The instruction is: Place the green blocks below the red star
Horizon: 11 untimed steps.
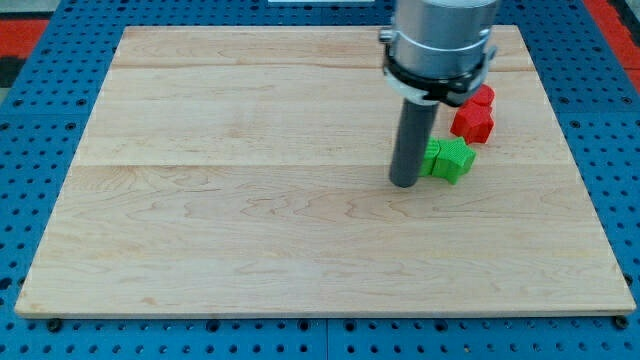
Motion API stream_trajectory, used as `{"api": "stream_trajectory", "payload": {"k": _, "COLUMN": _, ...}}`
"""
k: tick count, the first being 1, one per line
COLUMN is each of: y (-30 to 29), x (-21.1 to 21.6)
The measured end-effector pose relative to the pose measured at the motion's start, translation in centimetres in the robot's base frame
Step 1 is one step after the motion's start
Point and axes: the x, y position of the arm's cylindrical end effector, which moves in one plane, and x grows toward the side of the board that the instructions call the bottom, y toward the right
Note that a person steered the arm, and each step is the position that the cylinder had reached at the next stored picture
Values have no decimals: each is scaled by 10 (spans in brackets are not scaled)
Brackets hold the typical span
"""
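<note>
My tip (405, 183) rests on the wooden board (250, 200), touching the left side of the green blocks (448, 159). It grips nothing. Red star (472, 122) sits just beyond them, far right.

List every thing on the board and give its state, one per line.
My tip: down on the board, at the green block's left side.
Green block: flat on the board, below the red star.
Red star: flat, apart from my tip.
Red block: above the star, partly hidden by the arm.
Wooden board: level.
</note>
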Motion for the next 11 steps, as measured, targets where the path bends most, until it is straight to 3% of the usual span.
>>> {"api": "stream_trajectory", "payload": {"k": 5, "y": -31, "x": -25}}
{"api": "stream_trajectory", "payload": {"k": 8, "y": 61, "x": -38}}
{"api": "stream_trajectory", "payload": {"k": 11, "y": 59, "x": -35}}
